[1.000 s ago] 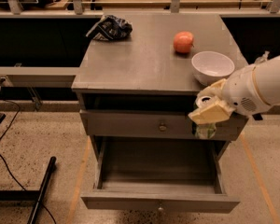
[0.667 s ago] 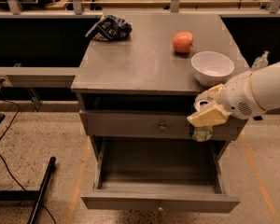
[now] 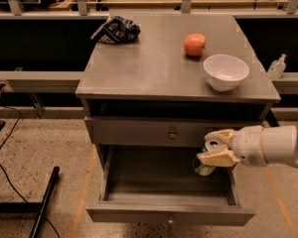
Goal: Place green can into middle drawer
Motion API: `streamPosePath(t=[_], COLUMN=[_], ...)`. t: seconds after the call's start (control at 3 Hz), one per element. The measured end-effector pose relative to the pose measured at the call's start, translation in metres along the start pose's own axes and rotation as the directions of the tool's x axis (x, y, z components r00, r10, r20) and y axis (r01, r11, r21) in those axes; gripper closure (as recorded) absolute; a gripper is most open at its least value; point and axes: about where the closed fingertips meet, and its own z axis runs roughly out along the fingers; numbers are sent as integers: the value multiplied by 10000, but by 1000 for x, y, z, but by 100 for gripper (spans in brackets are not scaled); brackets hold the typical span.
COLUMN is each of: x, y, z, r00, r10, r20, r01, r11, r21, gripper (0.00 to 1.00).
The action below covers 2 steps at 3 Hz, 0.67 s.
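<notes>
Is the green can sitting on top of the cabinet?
No, the tool grips the green can over the right side of the open drawer.

Item: smooth white cylindrical arm (image 3: pixel 280 145), seam ring near wrist; two-finger gripper (image 3: pixel 214 147) with pale cream-yellow wedge-shaped fingers (image 3: pixel 216 158), located lower right of view

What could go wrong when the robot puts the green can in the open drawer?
1. The gripper, over the right end of the middle drawer, holds the green can tilted. Let go like that, it would probably tip over and roll.
2. The can hangs close to the drawer's right wall, so it might clip the wall on the way down.
3. Its top sits just in front of the closed drawer above; moving back could bump it.
</notes>
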Motion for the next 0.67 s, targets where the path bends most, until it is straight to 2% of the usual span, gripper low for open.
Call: streamPosePath(t=[0.33,0.67], x=[10,24], y=[0,7], z=[2,35], r00=[9996,9999], r10=[-250,-5], r20=[130,122], r01=[250,14], r11=[9997,9973], r21=[-4,-740], gripper=[100,100])
